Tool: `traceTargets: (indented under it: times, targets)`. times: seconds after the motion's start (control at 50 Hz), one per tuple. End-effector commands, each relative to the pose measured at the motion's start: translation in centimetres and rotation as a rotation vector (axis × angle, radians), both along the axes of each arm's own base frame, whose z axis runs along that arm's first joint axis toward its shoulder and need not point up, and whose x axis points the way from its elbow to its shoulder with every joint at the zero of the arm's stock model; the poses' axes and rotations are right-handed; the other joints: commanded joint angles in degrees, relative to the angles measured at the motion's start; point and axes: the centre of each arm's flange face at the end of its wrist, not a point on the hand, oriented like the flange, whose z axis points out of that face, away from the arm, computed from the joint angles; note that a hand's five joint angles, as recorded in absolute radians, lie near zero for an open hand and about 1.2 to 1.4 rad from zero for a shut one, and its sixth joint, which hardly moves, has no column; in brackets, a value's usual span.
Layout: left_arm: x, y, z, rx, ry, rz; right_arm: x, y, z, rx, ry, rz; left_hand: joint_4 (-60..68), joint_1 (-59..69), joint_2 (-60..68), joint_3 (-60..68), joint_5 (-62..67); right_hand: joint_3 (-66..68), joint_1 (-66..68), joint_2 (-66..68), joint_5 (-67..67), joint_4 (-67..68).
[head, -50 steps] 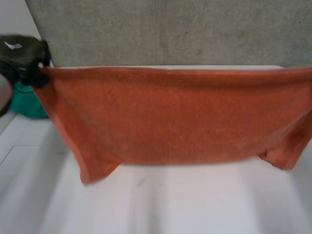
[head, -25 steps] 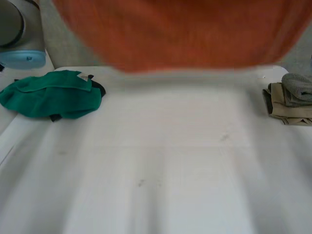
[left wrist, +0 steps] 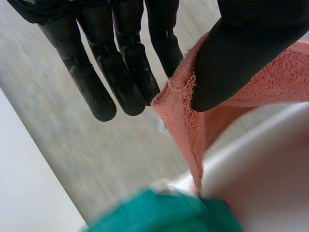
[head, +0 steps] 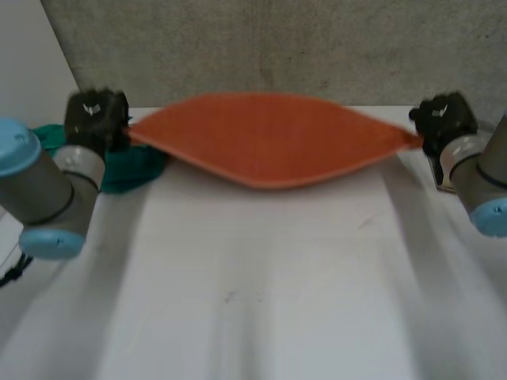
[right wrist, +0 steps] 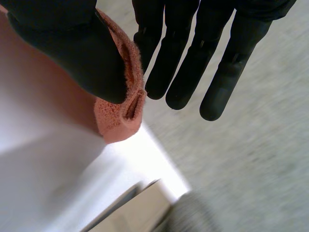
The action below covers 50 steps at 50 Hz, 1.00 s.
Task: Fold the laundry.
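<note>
I'm holding the towel (head: 269,138) by its corners, left robot hand (head: 95,117) and right robot hand (head: 445,119) each pinching one, stretched taut over the tabletop's (head: 269,301) far side so it should land flat.

This reads to me as a robotics lab or test cell, not a home. The desk (head: 261,317) is a plain white slab set against a rough grey wall (head: 277,47) like raw concrete. The left arm (head: 47,190) and right arm (head: 483,182), grey with light-blue caps, flank it. The only laundry is sample pieces: an orange towel (head: 269,138), a bunched green cloth (head: 135,168) and some folded beige and grey pieces.
</note>
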Motion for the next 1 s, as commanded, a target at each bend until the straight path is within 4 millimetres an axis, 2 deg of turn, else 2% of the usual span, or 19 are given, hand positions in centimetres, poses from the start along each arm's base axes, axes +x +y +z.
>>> traceTargets:
  times: [0.02,0.08,0.1,0.14,0.18,0.28,0.34,0.38,0.48,0.56,0.58,0.64,0.76,0.9,1.0]
  targets:
    - [1.3,3.7,-4.2,0.179,-0.073,-0.033,-1.0,3.6,-3.0,0.266,0.060,-0.011,11.15,13.89,11.32,11.58,13.90,11.64,15.60,12.49,13.12,11.27]
    - [3.5,5.7,-3.2,0.226,-0.129,-0.016,-2.6,5.0,-2.7,0.359,0.088,-0.044,11.15,13.89,11.32,11.58,13.90,11.64,15.60,12.49,13.12,11.27]
    - [4.0,6.4,-3.1,0.247,-0.149,-0.015,-4.2,5.8,-2.3,0.413,0.102,-0.081,11.15,13.89,11.32,11.58,13.90,11.64,15.60,12.49,13.12,11.27]
    - [5.3,8.3,-2.7,0.316,-0.222,-0.016,-5.7,6.8,-1.8,0.469,0.119,-0.109,11.15,13.89,11.32,11.58,13.90,11.64,15.60,12.49,13.12,11.27]
    - [5.9,9.9,-2.1,0.363,-0.272,-0.029,-7.2,9.0,-0.7,0.536,0.171,-0.122,11.15,13.89,11.32,11.58,13.90,11.64,15.60,12.49,13.12,11.27]
    - [7.0,15.7,-0.6,0.514,-0.415,-0.097,-8.8,13.5,0.9,0.586,0.365,-0.084,11.15,13.89,11.32,11.58,13.90,11.64,15.60,12.49,13.12,11.27]
    - [7.2,17.1,-0.2,0.548,-0.449,-0.124,-9.7,15.1,0.4,0.615,0.455,-0.068,11.15,13.89,11.32,11.58,13.90,11.64,15.60,12.49,13.12,11.27]
    - [7.2,17.7,0.1,0.539,-0.472,-0.150,-10.0,15.3,0.0,0.620,0.478,-0.063,11.15,13.89,11.32,11.58,13.90,11.64,15.60,12.49,13.12,11.27]
    - [6.9,16.6,0.3,0.475,-0.469,-0.167,-10.2,14.1,0.1,0.541,0.423,-0.112,11.15,13.89,11.32,11.58,13.90,11.64,15.60,12.49,13.12,11.27]
    - [6.2,14.3,-0.5,0.430,-0.459,-0.185,-10.4,11.7,-0.6,0.477,0.340,-0.155,11.15,13.89,11.32,11.58,13.90,11.64,15.60,12.49,13.12,11.27]
    - [5.8,13.8,-0.6,0.419,-0.449,-0.194,-10.3,10.5,-1.1,0.456,0.311,-0.166,11.15,13.89,11.32,11.58,13.90,11.64,15.60,12.49,13.12,11.27]
    - [4.5,11.8,-1.1,0.399,-0.394,-0.204,-10.1,8.9,-1.5,0.420,0.271,-0.178,11.15,13.89,11.32,11.58,13.90,11.64,15.60,12.49,13.12,11.27]
    - [3.0,7.1,-2.5,0.377,-0.374,-0.105,-8.4,5.2,-2.5,0.324,0.233,-0.155,11.15,13.89,11.32,11.58,13.90,11.64,15.60,12.49,13.12,11.27]
    - [0.6,4.2,-4.0,0.361,-0.398,-0.047,-6.9,0.8,-4.2,0.253,0.245,-0.158,11.15,13.89,11.32,11.58,13.90,11.64,15.60,12.49,13.12,11.27]
    - [-0.4,2.2,-4.6,0.330,-0.403,0.011,-6.0,-1.1,-5.1,0.214,0.245,-0.167,11.15,13.89,11.32,11.58,13.90,11.64,15.60,12.49,13.12,11.27]
